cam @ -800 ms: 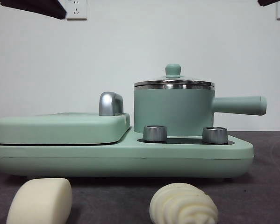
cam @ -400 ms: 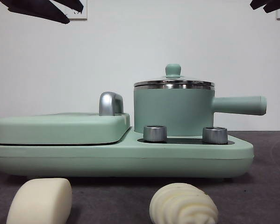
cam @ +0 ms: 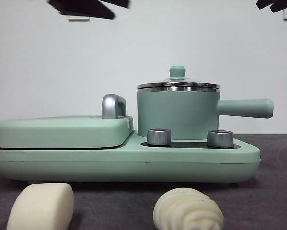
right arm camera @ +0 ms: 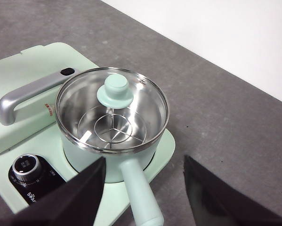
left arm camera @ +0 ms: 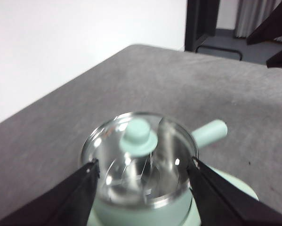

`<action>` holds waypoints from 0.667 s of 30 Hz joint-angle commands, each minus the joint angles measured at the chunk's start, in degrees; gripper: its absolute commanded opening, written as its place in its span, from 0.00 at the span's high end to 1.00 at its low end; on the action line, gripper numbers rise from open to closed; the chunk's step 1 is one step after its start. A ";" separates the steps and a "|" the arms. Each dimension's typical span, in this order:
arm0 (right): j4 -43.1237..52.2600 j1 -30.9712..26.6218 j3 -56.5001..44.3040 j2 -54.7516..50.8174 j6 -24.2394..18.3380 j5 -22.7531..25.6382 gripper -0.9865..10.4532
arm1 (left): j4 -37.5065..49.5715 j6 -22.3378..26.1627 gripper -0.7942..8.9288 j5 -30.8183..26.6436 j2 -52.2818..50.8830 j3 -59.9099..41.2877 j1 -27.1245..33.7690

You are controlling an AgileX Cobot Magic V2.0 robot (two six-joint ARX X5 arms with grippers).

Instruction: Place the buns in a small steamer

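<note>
Lid still on the small steamer [cam: 177,113] — buns [cam: 187,209] on the table.
My left gripper [left arm camera: 143,168] and right gripper [right arm camera: 144,173] hover high on either side of it, both spread apart.

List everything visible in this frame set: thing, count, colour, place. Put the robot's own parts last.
Buns: 2, cream-white, on the table in front of the appliance; one smooth, one ribbed.
Small steamer: 1, mint green with steel rim, on the appliance's right part, handle pointing right.
Glass lid: 1, clear with green knob, on the steamer.
Grill section: 1, mint green, chrome handle, left part, lid shut.
Control knobs: 2, silver, before the steamer.
Table: 1, dark grey.
Left tool: black, open, up left of the steamer.
Right tool: black, open, above the steamer's handle.
</note>
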 commanded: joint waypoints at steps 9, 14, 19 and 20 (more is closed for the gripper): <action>0.52 0.24 1.05 0.20 -0.22 -0.04 0.68 | 12.07 -5.22 0.60 -2.60 16.72 8.90 -4.26; 0.55 0.24 1.05 0.20 -0.22 -0.04 0.68 | 11.32 -5.25 0.60 -2.60 23.71 15.02 -5.05; 0.52 0.24 1.05 0.20 -0.22 -0.04 0.68 | 11.56 -5.16 0.60 -2.60 28.52 17.70 -5.31; 0.52 0.24 1.05 0.20 -0.20 -0.04 0.68 | 11.87 -5.14 0.60 -2.60 29.14 17.70 -5.33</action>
